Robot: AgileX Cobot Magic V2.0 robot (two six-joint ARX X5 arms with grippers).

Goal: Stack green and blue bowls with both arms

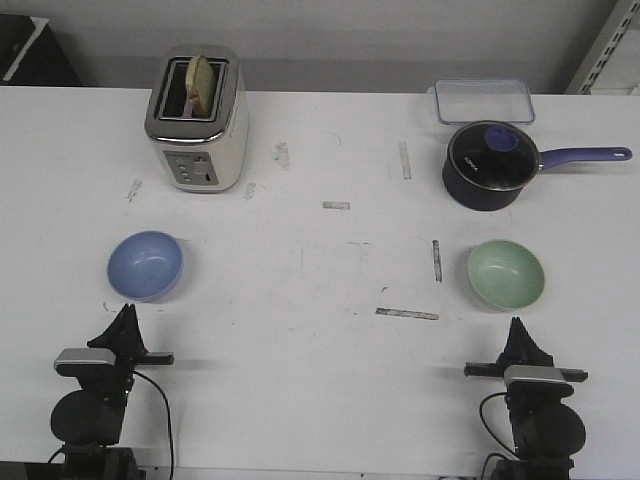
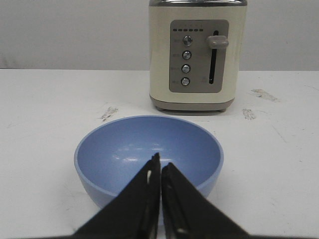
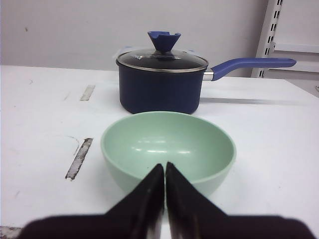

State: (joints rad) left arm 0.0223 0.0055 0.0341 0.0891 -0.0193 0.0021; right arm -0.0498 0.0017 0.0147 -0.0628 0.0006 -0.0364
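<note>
White table (image 1: 320, 330): blue bowl (image 1: 146, 265), green bowl (image 1: 506, 273).

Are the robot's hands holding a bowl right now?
No. Both the left gripper and the right gripper have their jaws shut on nothing, short of the blue bowl and green bowl.

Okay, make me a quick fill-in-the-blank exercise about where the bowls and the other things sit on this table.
1. The blue bowl sits in front of the left gripper, and behind it stands a cream ____.
2. The bowl in front of the right gripper is coloured ____.
3. Behind the green bowl is a dark saucepan covered by a glass ____.
4. Both grippers have their fingers ____.

Missing words: toaster; green; lid; shut
</note>
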